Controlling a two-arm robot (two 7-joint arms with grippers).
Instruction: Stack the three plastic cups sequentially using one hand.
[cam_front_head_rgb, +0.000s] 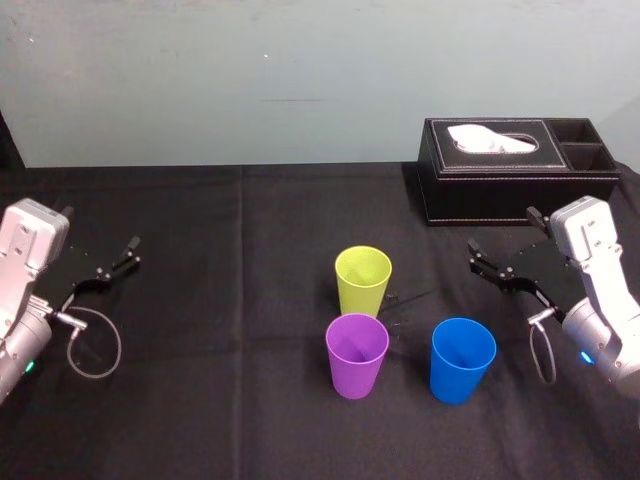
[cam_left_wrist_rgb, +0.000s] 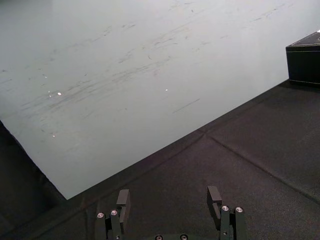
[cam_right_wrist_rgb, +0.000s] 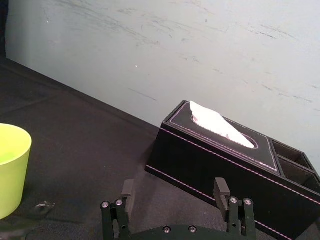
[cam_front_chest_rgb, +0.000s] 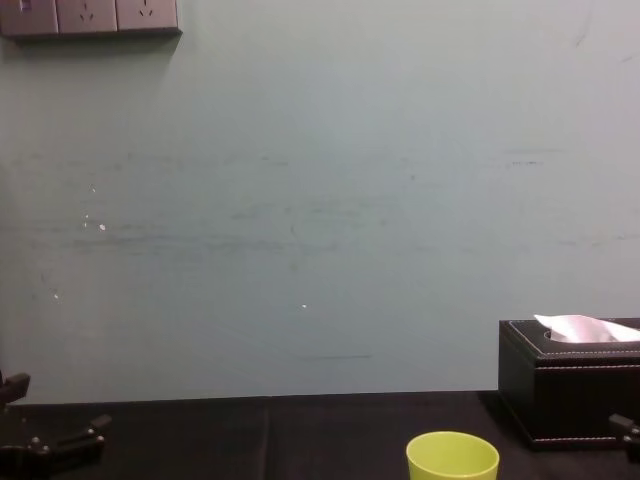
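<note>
- Black cloth table (cam_front_head_rgb: 220, 350), with all three cups upright, mouths up, none nested yet, so the stacking hasn't started as far as I can tell.
- Lime-green cup (cam_front_head_rgb: 363, 278) sits at the back, with the purple cup (cam_front_head_rgb: 357, 355) just in front of it, close but not touching. The blue cup (cam_front_head_rgb: 463, 359) stands off to the robot's right of the purple one with a clear gap.
- Right gripper (cam_right_wrist_rgb: 174, 183) hangs above the cloth near the tissue box (cam_front_head_rgb: 515, 170), jaws spread and empty. It's the closer one to the blue cup.
- Left gripper (cam_left_wrist_rgb: 169, 192) is parked far out on the left, jaws spread too, holding nothing.
- What I'd worry about:
  - These look like light, smooth, tapered cups, so a pinch on the wall could let one slide out or squash it.
  - Green and purple are so tight together that a finger coming down between them could knock one over.
  - If a carried cup comes in tilted, its base could catch the rim below and tip both.
</note>
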